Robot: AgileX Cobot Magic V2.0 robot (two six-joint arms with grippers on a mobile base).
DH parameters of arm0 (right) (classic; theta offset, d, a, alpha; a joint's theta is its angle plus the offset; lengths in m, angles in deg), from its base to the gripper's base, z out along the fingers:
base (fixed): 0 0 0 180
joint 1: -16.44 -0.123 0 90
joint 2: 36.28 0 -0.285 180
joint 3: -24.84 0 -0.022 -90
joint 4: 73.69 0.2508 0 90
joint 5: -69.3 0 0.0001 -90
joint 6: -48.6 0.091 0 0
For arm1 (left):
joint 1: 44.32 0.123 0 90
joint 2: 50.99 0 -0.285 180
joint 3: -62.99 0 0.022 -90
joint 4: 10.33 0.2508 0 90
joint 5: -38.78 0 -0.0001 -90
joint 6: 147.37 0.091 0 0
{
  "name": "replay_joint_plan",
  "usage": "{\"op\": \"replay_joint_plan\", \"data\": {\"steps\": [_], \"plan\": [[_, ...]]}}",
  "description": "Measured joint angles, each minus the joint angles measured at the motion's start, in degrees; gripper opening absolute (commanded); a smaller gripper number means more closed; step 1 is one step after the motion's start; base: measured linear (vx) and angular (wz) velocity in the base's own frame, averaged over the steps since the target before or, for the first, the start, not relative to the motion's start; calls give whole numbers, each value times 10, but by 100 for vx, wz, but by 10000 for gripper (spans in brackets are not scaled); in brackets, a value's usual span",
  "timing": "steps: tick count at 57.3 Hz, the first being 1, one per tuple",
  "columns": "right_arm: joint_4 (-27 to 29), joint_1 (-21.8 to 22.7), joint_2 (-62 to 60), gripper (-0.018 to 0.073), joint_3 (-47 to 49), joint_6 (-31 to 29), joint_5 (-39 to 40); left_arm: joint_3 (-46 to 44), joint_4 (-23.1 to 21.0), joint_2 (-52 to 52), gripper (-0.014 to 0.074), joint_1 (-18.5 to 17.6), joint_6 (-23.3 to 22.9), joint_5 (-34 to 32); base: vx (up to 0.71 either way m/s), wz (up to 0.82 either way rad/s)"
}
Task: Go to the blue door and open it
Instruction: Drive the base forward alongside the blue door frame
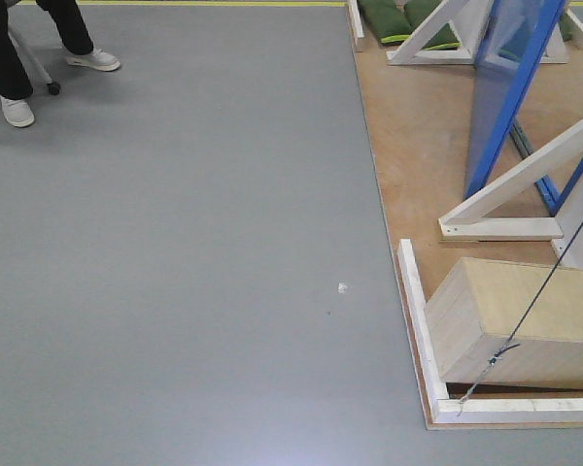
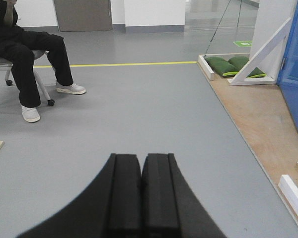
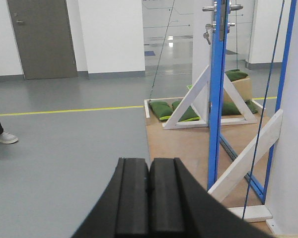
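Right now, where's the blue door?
The blue door stands edge-on right of centre in the right wrist view, on the plywood platform between white slanted braces, green cushions behind.

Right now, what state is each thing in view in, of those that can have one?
Door: partly open, its handle edge facing the right wrist camera.
Lever: level, untouched.
Left gripper: shut, empty.
Right gripper: shut, empty.
Person: seated.
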Motion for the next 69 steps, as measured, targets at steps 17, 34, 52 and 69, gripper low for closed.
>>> {"op": "replay_joint_plan", "data": {"steps": [17, 34, 52, 69], "plan": [[0, 0, 0, 12, 0, 0, 0, 0, 0, 0, 73, 0, 0, 0, 0, -1], [0, 0, 0, 12, 0, 0, 0, 0, 0, 0, 73, 0, 0, 0, 4, -5], [0, 0, 0, 12, 0, 0, 0, 0, 0, 0, 73, 0, 0, 0, 11, 5], [0, 0, 0, 12, 0, 0, 0, 0, 0, 0, 73, 0, 0, 0, 24, 9]]}}
